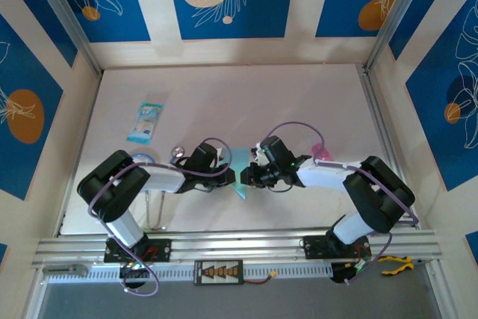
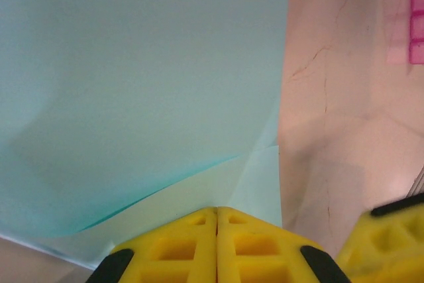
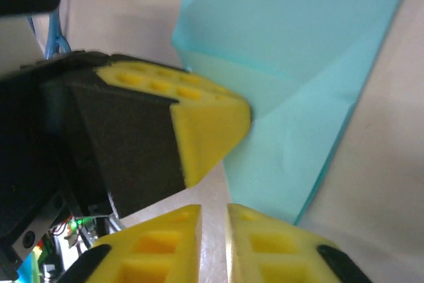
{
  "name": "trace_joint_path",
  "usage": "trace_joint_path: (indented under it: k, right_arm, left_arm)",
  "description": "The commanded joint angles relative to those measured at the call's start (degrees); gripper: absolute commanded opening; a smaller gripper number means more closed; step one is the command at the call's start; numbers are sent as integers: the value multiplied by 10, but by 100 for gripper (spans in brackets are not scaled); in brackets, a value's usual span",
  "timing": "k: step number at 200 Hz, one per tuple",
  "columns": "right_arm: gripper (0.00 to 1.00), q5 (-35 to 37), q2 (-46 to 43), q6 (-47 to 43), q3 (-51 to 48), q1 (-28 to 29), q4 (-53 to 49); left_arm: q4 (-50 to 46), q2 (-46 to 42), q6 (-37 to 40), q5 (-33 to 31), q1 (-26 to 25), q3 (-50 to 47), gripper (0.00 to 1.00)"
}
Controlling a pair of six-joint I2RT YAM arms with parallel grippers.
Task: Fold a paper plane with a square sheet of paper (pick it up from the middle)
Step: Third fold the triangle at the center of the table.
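At the middle of the worktop (image 1: 299, 95), the partly folded light-blue paper (image 1: 240, 171) lay between both arms, long axis near-to-far, the left tool (image 2: 216, 230) pinched together on its left edge, the right tool (image 3: 213, 230) nearly closed just right of it, gripping nothing visible.

You have two arms on the table, each ending in one tool: the left tool (image 1: 224, 172) and the right tool (image 1: 249, 175), two in all. One light-blue sheet of paper (image 1: 239, 172) sits between them. One blue-and-white printed packet (image 1: 146, 119) lies on the table (image 1: 299, 102). One small pink item (image 1: 320, 149) is counted beside the right arm.
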Motion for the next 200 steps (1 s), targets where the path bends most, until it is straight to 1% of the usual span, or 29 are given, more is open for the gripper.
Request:
trace_joint_path:
  k: [1, 21, 59, 74, 141, 175, 200]
  right_arm:
    - [10, -17, 18, 16, 2, 16, 14]
    - [5, -28, 50, 17, 15, 25, 23]
    - [3, -36, 97, 16, 22, 29, 31]
    - [2, -30, 102, 16, 17, 36, 24]
    - [2, -7, 50, 30, -55, 59, 10]
    - [2, -4, 9, 22, -58, 70, -22]
    - [2, 13, -20, 19, -53, 74, -57]
  left_arm:
    - [-44, -2, -1, -5, 3, -23, 7]
    - [-44, -4, -2, -5, 3, -23, 7]
    - [-40, -2, -4, -6, 4, -22, 7]
    - [-41, -1, -4, -5, 3, -23, 7]
    - [-47, -4, -3, -10, 4, -23, 7]
    - [-46, -2, -7, -13, 5, -24, 7]
    - [-40, -3, -12, -12, 5, -27, 7]
